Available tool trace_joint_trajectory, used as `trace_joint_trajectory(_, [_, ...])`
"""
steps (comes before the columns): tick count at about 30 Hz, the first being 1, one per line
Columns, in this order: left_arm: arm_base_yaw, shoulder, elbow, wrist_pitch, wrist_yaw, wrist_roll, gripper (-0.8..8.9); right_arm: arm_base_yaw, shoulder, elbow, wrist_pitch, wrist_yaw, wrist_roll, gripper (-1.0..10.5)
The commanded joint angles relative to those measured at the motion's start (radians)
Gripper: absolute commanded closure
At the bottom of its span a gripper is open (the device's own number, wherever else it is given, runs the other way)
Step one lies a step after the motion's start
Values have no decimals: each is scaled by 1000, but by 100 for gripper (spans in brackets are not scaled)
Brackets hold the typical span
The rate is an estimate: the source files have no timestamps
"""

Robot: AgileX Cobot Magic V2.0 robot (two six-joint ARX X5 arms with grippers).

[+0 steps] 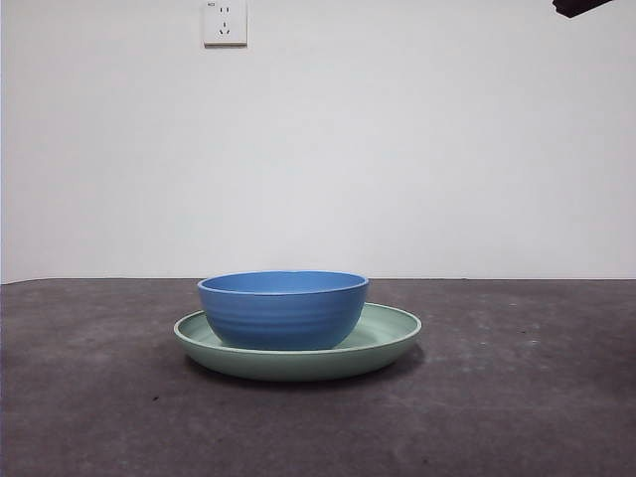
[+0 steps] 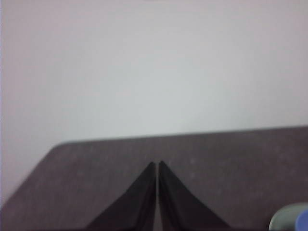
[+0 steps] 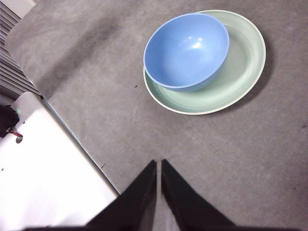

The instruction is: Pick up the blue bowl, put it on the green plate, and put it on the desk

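Observation:
The blue bowl (image 1: 283, 309) sits upright inside the green plate (image 1: 393, 333), a little left of the plate's middle, and the plate rests on the dark desk (image 1: 517, 397). From the right wrist the blue bowl (image 3: 186, 50) and green plate (image 3: 240, 67) lie well away from my right gripper (image 3: 159, 166), which is shut and empty above bare desk. My left gripper (image 2: 157, 166) is shut and empty too, over the desk, with only a sliver of the green plate (image 2: 284, 221) and blue bowl (image 2: 303, 222) at the picture's corner.
A white wall with a socket (image 1: 225, 22) stands behind the desk. One arm shows only as a black tip (image 1: 581, 6) at the top right corner. The right wrist view shows the desk's edge and a white housing (image 3: 43, 178) beside it.

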Motion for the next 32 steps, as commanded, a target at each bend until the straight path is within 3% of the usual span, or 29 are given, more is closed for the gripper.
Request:
trace_joint_trajectory(1, [5,-44,-75,11,-3,1,805,7,8,14,7,-1,-9,937])
trace_joint_trajectory(12, [5,-142,-239,-23,-4,-2,805,7,8,14,8,-1,-9,937])
trace_joint_trajectory(22, [5,-142,-255,-162,-4,-21,805,7,8,14,9,-1,-9,937])
trace_joint_trajectory(32, [5,-142,-255,-168,-4,-27,805,7,8,14,9,-1,-9,937])
